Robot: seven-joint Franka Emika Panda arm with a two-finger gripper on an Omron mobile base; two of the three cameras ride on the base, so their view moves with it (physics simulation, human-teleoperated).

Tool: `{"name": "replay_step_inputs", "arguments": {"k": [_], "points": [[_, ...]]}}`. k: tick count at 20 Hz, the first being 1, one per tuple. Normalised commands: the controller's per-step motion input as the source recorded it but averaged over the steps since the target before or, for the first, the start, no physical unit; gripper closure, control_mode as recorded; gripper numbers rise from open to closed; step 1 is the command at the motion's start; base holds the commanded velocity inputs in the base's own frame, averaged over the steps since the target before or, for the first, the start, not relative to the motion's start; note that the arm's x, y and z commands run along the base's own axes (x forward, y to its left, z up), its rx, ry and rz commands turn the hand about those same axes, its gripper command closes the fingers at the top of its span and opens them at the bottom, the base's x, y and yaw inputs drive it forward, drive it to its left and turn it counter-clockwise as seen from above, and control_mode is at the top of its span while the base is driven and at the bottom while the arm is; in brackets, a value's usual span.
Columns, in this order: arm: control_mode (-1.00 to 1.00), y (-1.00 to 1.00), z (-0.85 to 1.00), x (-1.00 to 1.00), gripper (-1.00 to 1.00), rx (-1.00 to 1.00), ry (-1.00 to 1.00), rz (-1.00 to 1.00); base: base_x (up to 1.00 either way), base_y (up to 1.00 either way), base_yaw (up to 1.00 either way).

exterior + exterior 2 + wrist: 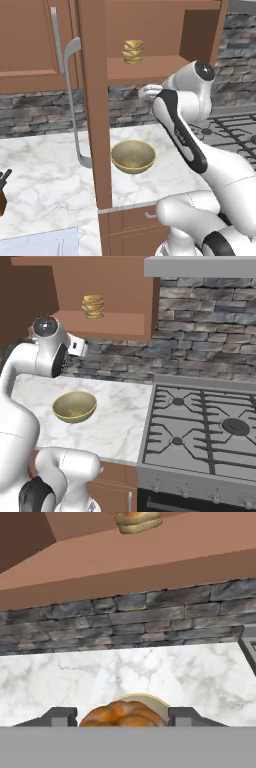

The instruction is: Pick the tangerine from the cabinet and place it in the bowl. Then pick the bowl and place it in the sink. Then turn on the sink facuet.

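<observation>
The tangerine [123, 713], orange-brown, sits between my gripper's [122, 718] two dark tips, which are shut on it. Just behind the fruit in the hand view peeks a pale strip of the bowl's rim [159, 704]. The gold-olive bowl [132, 156] [74, 406] stands empty on the white marble counter [50, 170]. My hand [149, 91] [76, 347] hangs below the front edge of the cabinet shelf [145, 69], higher than the bowl. The reddish-brown cabinet door [95, 100] stands open with its curved grey handle [74, 100]. A corner of the pale sink [40, 244] shows at lower left.
A stack of tan bread-like rings [133, 51] [93, 306] rests on the cabinet shelf. A grey gas stove [200, 426] adjoins the counter on the right. A grey stone wall [125, 619] backs the counter. A small dark object [4, 179] pokes in at the left edge.
</observation>
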Motion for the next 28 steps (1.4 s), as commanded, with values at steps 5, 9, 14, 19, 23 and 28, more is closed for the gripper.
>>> {"name": "replay_step_inputs", "arguments": {"k": [5, 9, 14, 19, 23, 28], "points": [[-1.00, -0.02, -1.00, -0.23, 1.00, -0.16, 0.30, 0.00, 0.00, 0.00, 0.00], [-1.00, 0.00, -1.00, 0.28, 1.00, -0.12, 0.23, 0.00, 0.00, 0.00, 0.00], [-1.00, 0.00, -0.76, 0.30, 1.00, -0.01, 0.08, 0.00, 0.00, 0.00, 0.00], [-1.00, 0.02, -0.47, 0.30, 1.00, 0.00, 0.00, 0.00, 0.00, 0.00, 0.00], [-1.00, 0.15, -0.48, 0.08, 1.00, 0.00, 0.00, 0.00, 0.00, 0.00, 0.00], [-1.00, 0.22, -0.43, 0.25, 1.00, 0.00, 0.00, 0.00, 0.00, 0.00, 0.00]]}}
